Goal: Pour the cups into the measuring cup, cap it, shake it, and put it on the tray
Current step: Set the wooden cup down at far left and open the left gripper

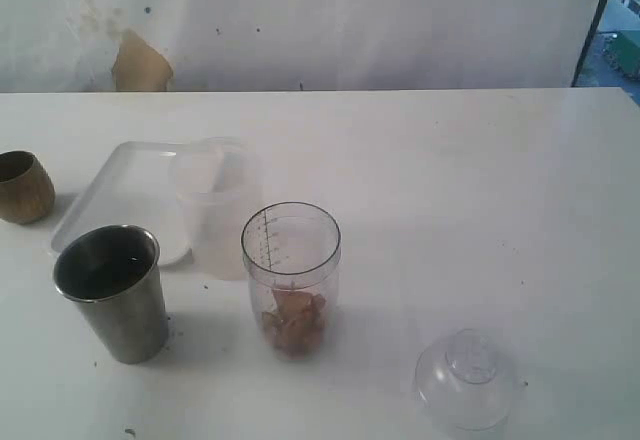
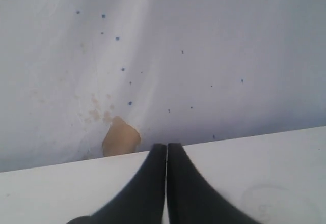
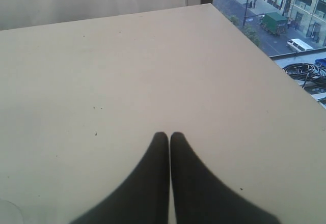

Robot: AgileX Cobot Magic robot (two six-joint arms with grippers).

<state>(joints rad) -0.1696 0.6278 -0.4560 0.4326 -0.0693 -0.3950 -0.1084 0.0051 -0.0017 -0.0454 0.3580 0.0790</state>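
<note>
In the exterior view the clear measuring cup stands upright near the front, uncapped, with brown pieces at its bottom. The steel tumbler stands to its left. At the left edge sits the squat brown cup. The clear dome cap rests on the table at the front right, knob up. The white tray lies behind the tumbler. Neither arm shows in the exterior view. My left gripper is shut with nothing in it, held high and pointing toward the wall. My right gripper is shut and empty over bare table.
A frosted translucent tub stands beside the tray's right end, just behind the measuring cup. The wall with a brown patch runs along the table's far edge. The table's right edge drops off beside a window.
</note>
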